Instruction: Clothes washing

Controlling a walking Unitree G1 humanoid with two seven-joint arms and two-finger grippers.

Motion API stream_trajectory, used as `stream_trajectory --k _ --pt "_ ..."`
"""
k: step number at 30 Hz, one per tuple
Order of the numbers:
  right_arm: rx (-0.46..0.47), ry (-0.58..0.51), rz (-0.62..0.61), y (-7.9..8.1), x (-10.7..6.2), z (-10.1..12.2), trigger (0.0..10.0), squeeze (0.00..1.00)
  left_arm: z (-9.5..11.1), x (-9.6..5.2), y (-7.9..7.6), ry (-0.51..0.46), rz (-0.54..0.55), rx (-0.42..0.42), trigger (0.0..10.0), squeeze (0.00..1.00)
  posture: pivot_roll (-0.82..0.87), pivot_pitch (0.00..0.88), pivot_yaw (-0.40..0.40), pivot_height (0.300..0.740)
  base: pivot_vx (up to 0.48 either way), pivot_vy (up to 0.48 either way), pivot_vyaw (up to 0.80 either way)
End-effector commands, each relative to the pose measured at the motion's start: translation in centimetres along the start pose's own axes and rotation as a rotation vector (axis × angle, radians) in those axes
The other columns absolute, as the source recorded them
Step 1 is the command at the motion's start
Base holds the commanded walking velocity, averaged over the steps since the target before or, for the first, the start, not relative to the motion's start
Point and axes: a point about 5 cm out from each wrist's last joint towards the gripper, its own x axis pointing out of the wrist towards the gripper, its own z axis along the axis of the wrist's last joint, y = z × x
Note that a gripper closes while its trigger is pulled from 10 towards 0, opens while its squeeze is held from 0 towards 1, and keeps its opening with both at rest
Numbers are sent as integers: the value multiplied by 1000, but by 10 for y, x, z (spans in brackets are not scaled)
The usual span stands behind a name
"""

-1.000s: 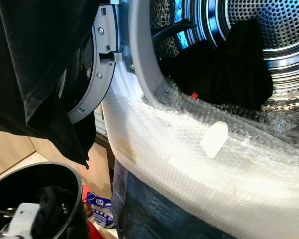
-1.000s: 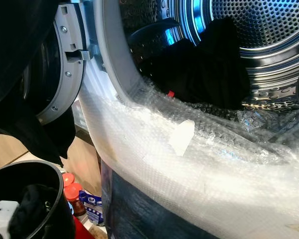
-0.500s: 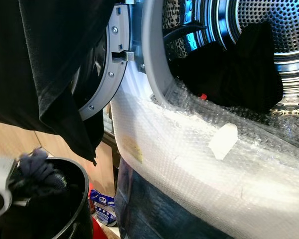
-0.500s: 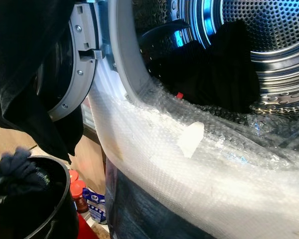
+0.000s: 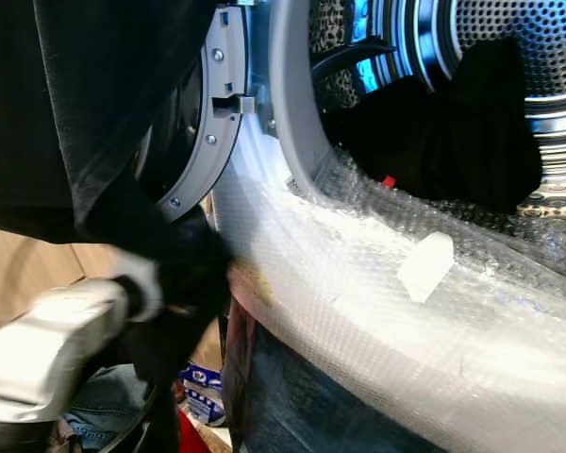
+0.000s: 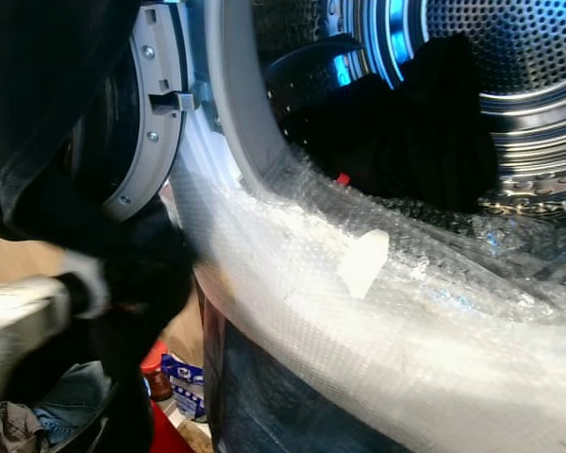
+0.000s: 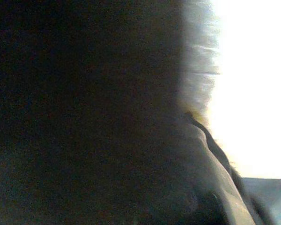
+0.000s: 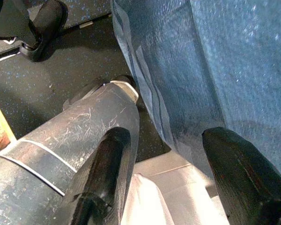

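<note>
Left gripper (image 5: 170, 293): blurred; a dark cloth (image 5: 184, 283) is bunched around it beside the washer rim (image 5: 292, 142); grip cannot be told.
Right gripper (image 8: 164, 173): fingers spread, nothing held.
Drum (image 5: 509, 57): black clothes (image 5: 443, 132) are seen inside.

1 washer drum (image 5: 509, 38), 1 open door (image 5: 203, 123), 1 dark heap of clothes (image 5: 453, 132) inside, 1 bubble-wrap sheet (image 5: 358, 283)

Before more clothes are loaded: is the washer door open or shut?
Open. The door is swung aside to the left, and the drum is exposed, with dark clothes already inside.
</note>
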Motion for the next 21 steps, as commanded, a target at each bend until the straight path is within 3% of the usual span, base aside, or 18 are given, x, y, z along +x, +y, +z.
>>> stream_trajectory --k 1,2,3,5,7,8,11,16,21 --pt "17 -2 -4 -1 0 0 10000 0 11 7 -18 -38 -123 11 0 0 68 0 -51 740 0 0 0" --pt "17 0 -4 -1 0 -1 10000 0 8 21 -38 -24 -229 20 0 0 72 0 -57 740 0 0 0" --pt "17 0 -4 -1 0 -1 10000 0 8 21 -38 -24 -229 20 0 0 72 0 -57 740 0 0 0" --pt "17 2 -5 -1 0 -2 10000 0 2 33 -55 7 -316 54 0 0 68 0 -52 740 0 0 0" --pt "18 2 -5 -1 0 -2 10000 0 1 35 -60 14 -341 62 0 0 66 0 -50 740 0 0 0" --pt "25 0 -6 0 0 -1 10000 0 -4 39 -75 40 -428 74 0 0 55 0 -34 740 0 0 0" --pt "48 -5 -10 1 0 -1 10000 0 -13 40 -91 66 -521 66 0 0 52 0 -32 740 0 0 0" --pt "48 5 0 4 1 -5 10000 0 -45 48 -99 180 -524 56 0 0 62 0 -33 740 0 0 0" --pt "54 5 2 6 1 -6 10000 0 -75 51 -91 258 -446 -17 0 0 54 0 -27 740 0 0 0"
